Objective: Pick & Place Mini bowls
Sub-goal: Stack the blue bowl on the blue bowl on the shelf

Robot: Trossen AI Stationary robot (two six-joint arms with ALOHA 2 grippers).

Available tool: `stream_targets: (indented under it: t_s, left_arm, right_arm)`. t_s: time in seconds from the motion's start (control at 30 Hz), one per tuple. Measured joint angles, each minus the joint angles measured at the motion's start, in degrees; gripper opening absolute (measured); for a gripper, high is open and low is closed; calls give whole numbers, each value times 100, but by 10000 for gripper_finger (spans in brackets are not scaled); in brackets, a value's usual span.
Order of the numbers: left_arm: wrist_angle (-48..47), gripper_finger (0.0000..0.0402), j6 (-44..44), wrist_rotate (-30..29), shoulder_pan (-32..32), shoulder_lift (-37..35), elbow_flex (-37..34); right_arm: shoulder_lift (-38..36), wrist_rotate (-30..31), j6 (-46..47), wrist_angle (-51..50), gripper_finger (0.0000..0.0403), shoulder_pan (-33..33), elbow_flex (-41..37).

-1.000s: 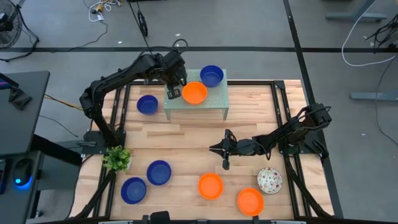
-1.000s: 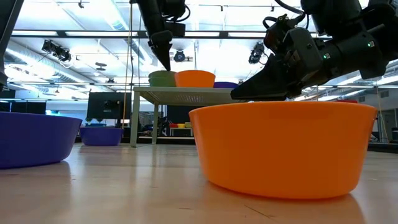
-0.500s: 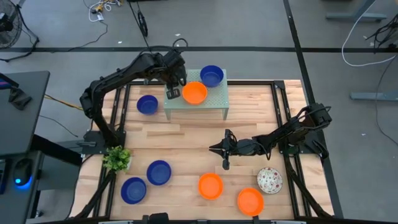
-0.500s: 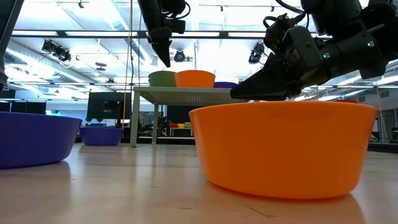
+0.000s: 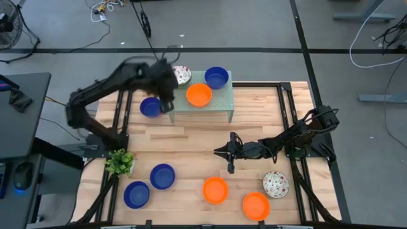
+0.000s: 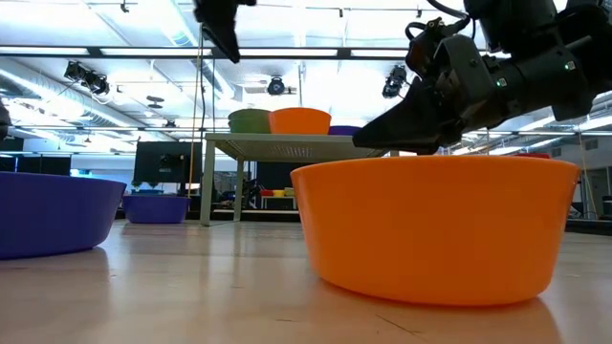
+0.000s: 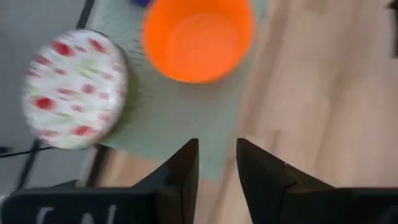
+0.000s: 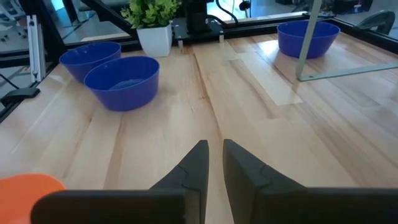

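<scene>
The pale green mesh stand [image 5: 219, 105] carries three mini bowls: a white red-speckled bowl [image 5: 181, 75] at its far left corner, an orange bowl [image 5: 199, 95] and a blue bowl [image 5: 217, 77]. Each rests on its base. My left gripper [image 5: 166, 103] is blurred, above the stand's left end, open and holding nothing. In the left wrist view it [image 7: 217, 163] looks down on the speckled bowl [image 7: 74, 90] and the orange bowl [image 7: 198, 37]. My right gripper [image 5: 219, 152] waits shut over mid table, and shows shut in its own view [image 8: 216, 155].
More bowls sit on the table: blue ones [image 5: 151, 107] [image 5: 162, 176] [image 5: 136, 194], orange ones [image 5: 215, 189] [image 5: 255, 205] and a speckled one [image 5: 276, 184]. A small plant [image 5: 119, 162] stands at the left edge. Bare wood lies between the stand and the near bowls.
My left gripper has risen from the stand's far left corner and swung toward the table's left and near side, moving fast. The speckled bowl it had hidden from above now shows on the stand. The bowls and my right arm have kept still.
</scene>
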Motion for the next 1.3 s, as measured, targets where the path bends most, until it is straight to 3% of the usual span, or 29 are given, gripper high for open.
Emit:
stream_targets:
  t_s: [0.23,0.4,0.57,0.73,0.93,1.17,1.3]
  left_arm:
    - [1594,76,-1866,-164,-1587,-1698,-2659]
    - [3026,51,-3177,-628,-3396,-2078,-4052]
    - [3213,18,-4699,-1062,-4867,-1612,-4422]
    - [3243,8,-6138,-772,-5597,-1081,-4422]
    - [3566,74,-6570,-645,-5926,-481,-4422]
    - [4397,196,-5199,130,-6198,93,-4414]
    - [4134,217,-5069,23,-6355,444,-4383]
  right_arm:
    - [0,0,0,42,49,0,0]
    - [0,1,1,110,49,0,0]
    - [0,2,0,313,49,0,0]
    - [-2,0,-17,486,49,0,0]
    - [-2,0,-20,494,49,0,0]
    - [-2,0,-22,527,49,0,0]
    - [-2,0,-22,531,49,0,0]
